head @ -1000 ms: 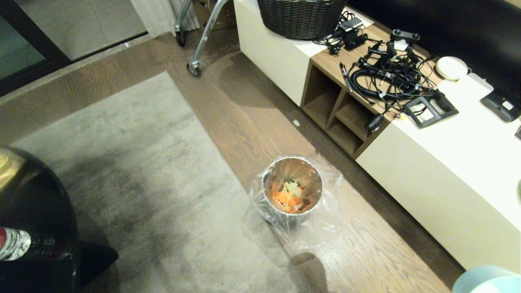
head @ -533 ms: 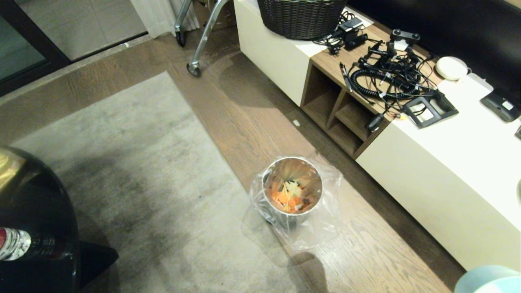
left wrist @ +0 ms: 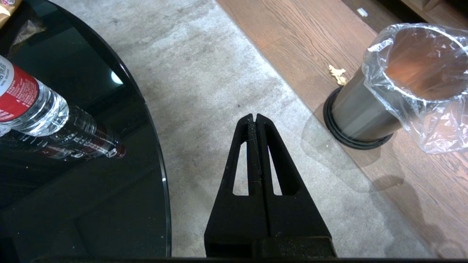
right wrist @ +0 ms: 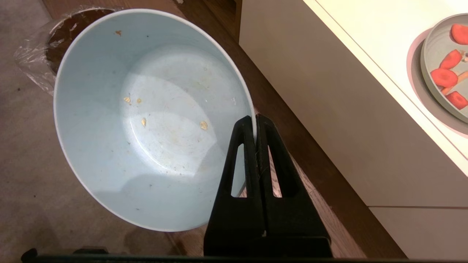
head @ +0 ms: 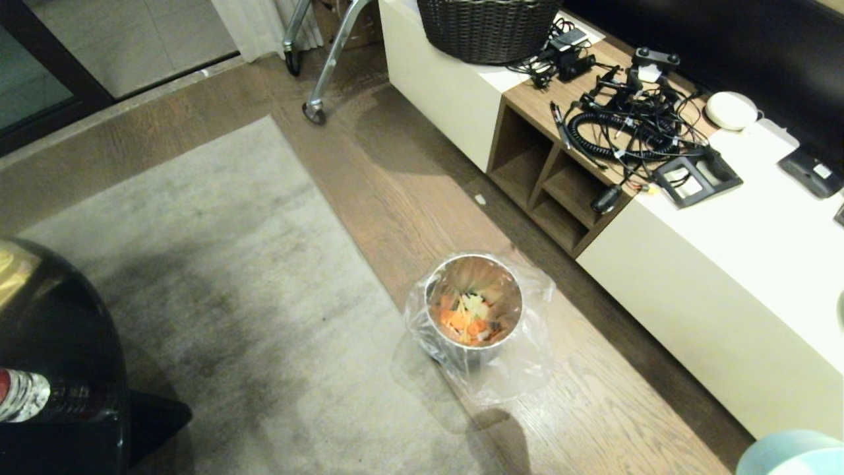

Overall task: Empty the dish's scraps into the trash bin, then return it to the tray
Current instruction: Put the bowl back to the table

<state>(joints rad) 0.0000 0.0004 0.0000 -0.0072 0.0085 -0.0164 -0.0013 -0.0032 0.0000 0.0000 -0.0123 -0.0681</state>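
My right gripper is shut on the rim of the pale-blue dish, held over the wooden floor beside the white cabinet. Only a few tiny crumbs cling inside it. The dish's edge shows at the head view's lower right corner. The shiny metal trash bin, lined with a clear bag, stands on the floor, and orange, yellow and pale scraps lie in it. My left gripper is shut and empty, parked over the grey rug near the bin. The tray is out of view.
A round black glass table with a water bottle stands at the left. A long white cabinet carries a wicker basket, cables and a plate with red slices. One scrap lies on the floor by the bin.
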